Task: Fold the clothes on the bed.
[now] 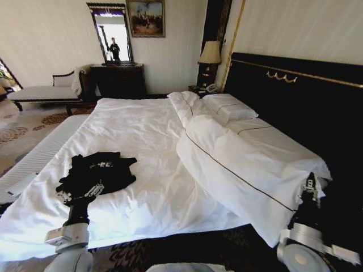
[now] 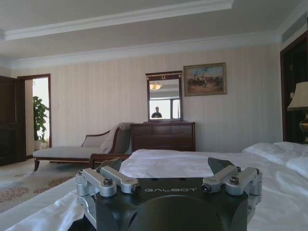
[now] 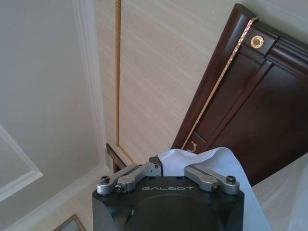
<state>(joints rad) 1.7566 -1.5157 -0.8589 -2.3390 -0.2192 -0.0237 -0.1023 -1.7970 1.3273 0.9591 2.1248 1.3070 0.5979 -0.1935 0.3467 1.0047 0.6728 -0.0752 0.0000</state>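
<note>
The clothes, a black T-shirt (image 1: pixel 99 169) with white lettering, lie crumpled on the white sheet at the near left of the bed (image 1: pixel 142 130). My left gripper (image 1: pixel 82 194) sits at the shirt's near edge, its fingers spread open. In the left wrist view the left gripper (image 2: pixel 168 163) points across the bed with nothing between its fingers. My right gripper (image 1: pixel 309 186) is at the near corner of the folded white duvet (image 1: pixel 244 158). In the right wrist view the right gripper (image 3: pixel 171 166) is shut on that duvet's white fabric (image 3: pixel 211 161).
A tall dark headboard (image 1: pixel 306 96) runs along the right, with pillows (image 1: pixel 227 106) against it. A bedside lamp (image 1: pixel 210 54), a dark dresser with a mirror (image 1: pixel 116 79) and a white-cushioned chaise (image 1: pixel 39 93) stand at the far wall. Patterned carpet (image 1: pixel 22 130) lies left of the bed.
</note>
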